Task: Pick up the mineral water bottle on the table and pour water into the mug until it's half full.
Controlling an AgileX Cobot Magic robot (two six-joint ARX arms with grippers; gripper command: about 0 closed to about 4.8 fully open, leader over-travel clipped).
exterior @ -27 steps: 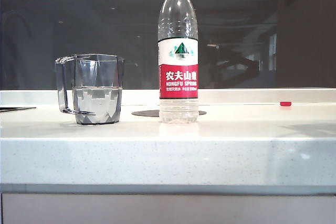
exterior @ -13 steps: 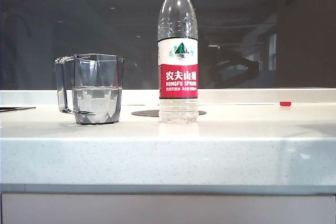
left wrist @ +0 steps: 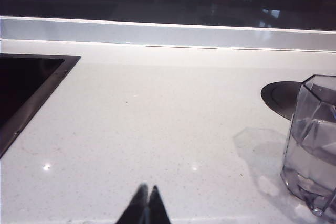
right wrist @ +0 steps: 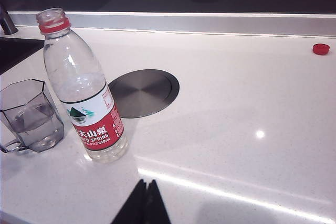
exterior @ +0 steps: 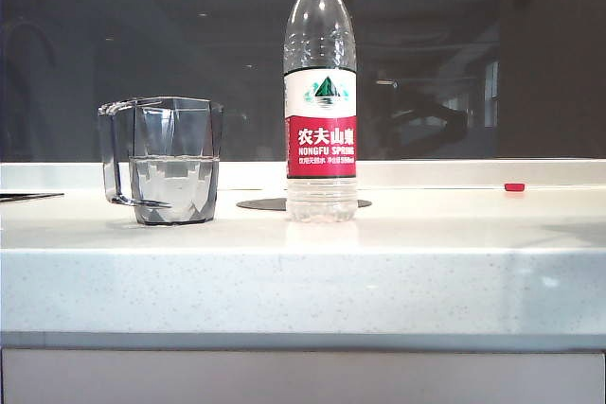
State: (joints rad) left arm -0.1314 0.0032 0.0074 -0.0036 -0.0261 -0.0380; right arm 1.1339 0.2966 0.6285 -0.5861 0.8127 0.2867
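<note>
Standing bottle: the mineral water bottle point(exterior: 321, 92) is upright, uncapped, mid-table point(exterior: 303, 272), beside a round metal disc point(right wrist: 143, 92).
Mug: the mug point(exterior: 163, 160) holds water point(exterior: 175, 182), seemingly about half full.
Left gripper point(left wrist: 146, 203): fingers together, empty.
Right gripper point(right wrist: 145, 199): closed, empty, near the bottle.
Red cap point(right wrist: 321, 49): by the back edge.

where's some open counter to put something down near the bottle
Widest bare patch: the table between the mineral water bottle and the red cap. Also bare ahead of the shut left hand, between cooktop and mug. Tight: the mug-bottle gap, by the steel disc.
</note>
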